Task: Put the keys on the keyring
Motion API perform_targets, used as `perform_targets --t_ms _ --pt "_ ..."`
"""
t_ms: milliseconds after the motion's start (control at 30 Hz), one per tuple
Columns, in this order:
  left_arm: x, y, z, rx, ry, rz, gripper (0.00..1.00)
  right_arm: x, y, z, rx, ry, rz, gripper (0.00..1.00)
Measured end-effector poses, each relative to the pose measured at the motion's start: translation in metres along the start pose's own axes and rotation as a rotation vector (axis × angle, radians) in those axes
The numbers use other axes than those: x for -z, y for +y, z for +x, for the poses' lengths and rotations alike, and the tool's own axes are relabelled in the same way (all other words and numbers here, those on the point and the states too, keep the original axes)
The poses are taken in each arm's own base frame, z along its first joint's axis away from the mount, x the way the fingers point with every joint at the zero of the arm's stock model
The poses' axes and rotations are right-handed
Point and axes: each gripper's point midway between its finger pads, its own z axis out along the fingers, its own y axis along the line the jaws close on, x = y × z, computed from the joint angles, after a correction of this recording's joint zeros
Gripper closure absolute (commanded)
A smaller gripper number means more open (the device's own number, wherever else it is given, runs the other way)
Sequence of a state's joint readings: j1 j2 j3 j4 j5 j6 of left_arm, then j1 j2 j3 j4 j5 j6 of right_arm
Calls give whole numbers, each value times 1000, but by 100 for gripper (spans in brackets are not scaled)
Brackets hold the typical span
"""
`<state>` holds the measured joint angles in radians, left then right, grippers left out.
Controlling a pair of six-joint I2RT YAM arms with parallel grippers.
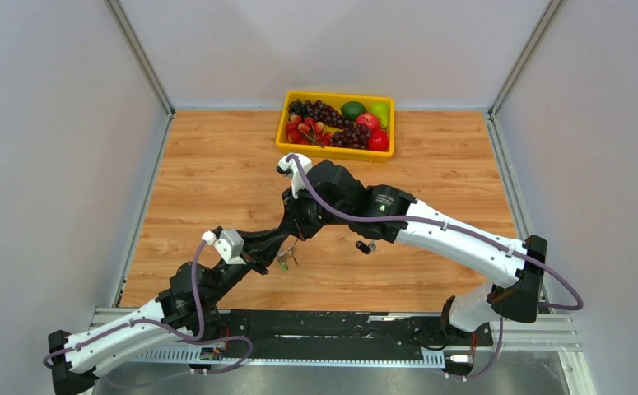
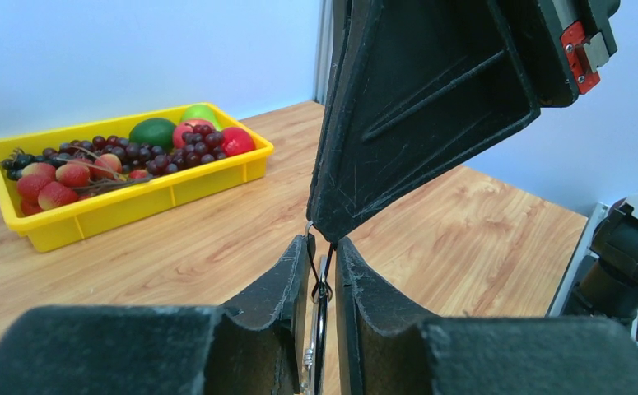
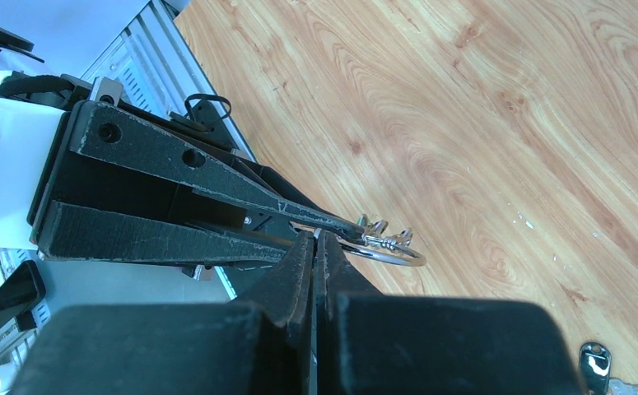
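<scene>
My left gripper (image 2: 323,247) is shut on the silver keyring (image 2: 322,317), which stands edge-on between its fingers. In the right wrist view the keyring (image 3: 399,255) juts from the left fingers (image 3: 216,177), with small silver hardware on it. My right gripper (image 3: 315,239) is shut, tips pressed against the ring; only a silver sliver and thin dark wire (image 2: 319,263) show at its tip, apparently a key. In the top view both grippers (image 1: 292,240) meet mid-table, and small keys, one greenish (image 1: 286,262), hang below. A black-headed key (image 1: 365,247) lies on the table, also in the right wrist view (image 3: 595,362).
A yellow tray (image 1: 332,152) of grapes and other fruit stands at the back centre, seen also in the left wrist view (image 2: 134,206). The wooden table (image 1: 216,181) is bounded by grey walls left and right and a metal rail at the near edge.
</scene>
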<state>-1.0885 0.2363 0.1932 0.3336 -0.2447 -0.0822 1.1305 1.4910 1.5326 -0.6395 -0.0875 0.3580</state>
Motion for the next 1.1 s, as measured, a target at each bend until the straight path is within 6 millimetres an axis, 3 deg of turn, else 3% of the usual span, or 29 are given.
perform_targets --t_ms 200,467,667,900,1100 --pt "0 0 0 -1 0 1 83 0 0 0 0 0 0 100" --pt "0 0 0 -1 0 1 69 0 0 0 0 -1 0 100" --pt "0 -2 -1 0 -2 13 66 0 0 0 1 -1 0 100" --pt "0 -3 -1 0 -2 15 67 0 0 0 0 -2 2 100" --pt "0 -1 -1 0 -3 9 74 0 1 0 1 -1 2 100"
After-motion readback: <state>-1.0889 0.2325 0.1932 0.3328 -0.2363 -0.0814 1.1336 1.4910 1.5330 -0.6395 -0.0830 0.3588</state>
